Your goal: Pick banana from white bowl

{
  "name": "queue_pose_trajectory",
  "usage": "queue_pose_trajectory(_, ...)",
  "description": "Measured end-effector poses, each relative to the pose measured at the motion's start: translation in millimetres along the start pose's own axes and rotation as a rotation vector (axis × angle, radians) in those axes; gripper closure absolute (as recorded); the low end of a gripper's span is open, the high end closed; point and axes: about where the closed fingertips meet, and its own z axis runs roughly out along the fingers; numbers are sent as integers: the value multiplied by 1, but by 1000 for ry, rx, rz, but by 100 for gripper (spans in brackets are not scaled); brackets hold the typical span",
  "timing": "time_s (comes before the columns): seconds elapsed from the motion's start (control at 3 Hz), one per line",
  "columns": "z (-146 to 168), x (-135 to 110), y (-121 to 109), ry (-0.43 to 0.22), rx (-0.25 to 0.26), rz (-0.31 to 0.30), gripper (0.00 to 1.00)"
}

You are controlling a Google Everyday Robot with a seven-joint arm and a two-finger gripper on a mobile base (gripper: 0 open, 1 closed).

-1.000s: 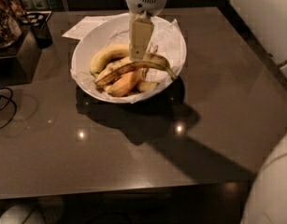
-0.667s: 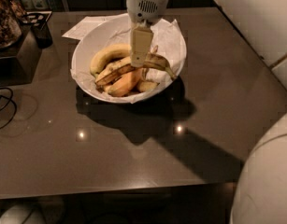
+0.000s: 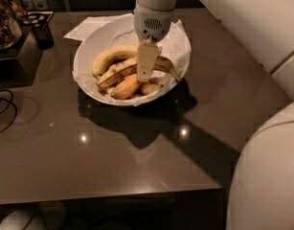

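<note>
- Gripper [image 3: 147, 63] hangs over the middle of the white bowl [image 3: 84, 47], its cream tip lying across the fruit. Whether it is open, closed or clamped on anything cannot be told from this angle.
- Banana [image 3: 118, 74], long, slim and streaked with brown, lies across the bowl's centre. It runs from about 8 o'clock to 3 o'clock, its dark-tipped stem pointing toward the 3 o'clock rim. Its middle is hidden behind the gripper's tip.
- Plumper, cleaner yellow banana [image 3: 110, 56] curves just beside it on the 10 o'clock side.
- Short orange fruit piece [image 3: 126, 86] sits at about 6 o'clock, against the streaked banana's lower edge.
- Crumpled white paper [image 3: 177, 42] lines the bowl and rises above the rim from 1 to 3 o'clock.
- Bowl rests on a dark glossy table [image 3: 113, 152], toward 12 o'clock on the tabletop, and throws a heavy shadow toward 5 o'clock.
- Flat sheet of paper [image 3: 86, 28] lies on the table at the bowl's 11 o'clock and disappears behind its rim.
- White arm [image 3: 242, 23] comes in from 2 o'clock of the view.
- Dark cable [image 3: 3, 109] loops at 9 o'clock of the view.
</note>
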Motion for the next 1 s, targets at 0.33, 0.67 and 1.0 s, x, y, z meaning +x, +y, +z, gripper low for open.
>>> queue_pose_trajectory(0.33,18,9,0,14,-37,29,36)
queue_pose_trajectory(0.67,19,2,-8,-10,-9,28,54)
queue_pose_trajectory(1.0,21,-2,-13,-25,9,27,78)
